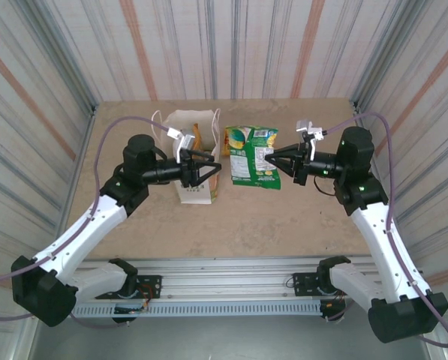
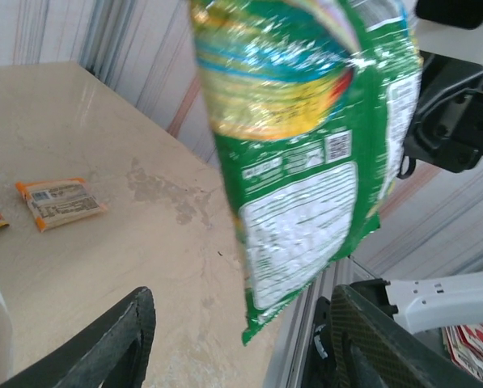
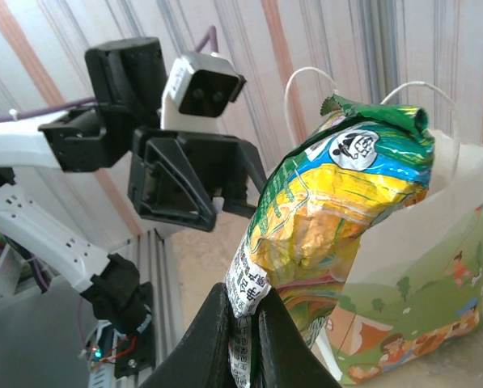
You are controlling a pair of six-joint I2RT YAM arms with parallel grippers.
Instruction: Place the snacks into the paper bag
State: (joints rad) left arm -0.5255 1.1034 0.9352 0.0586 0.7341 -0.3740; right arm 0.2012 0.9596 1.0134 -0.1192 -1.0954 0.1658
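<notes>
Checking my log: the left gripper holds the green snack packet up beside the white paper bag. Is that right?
No. The right gripper holds the green snack packet up beside the white paper bag; the right wrist view shows it pinching the packet's lower edge. The left gripper is open.
</notes>
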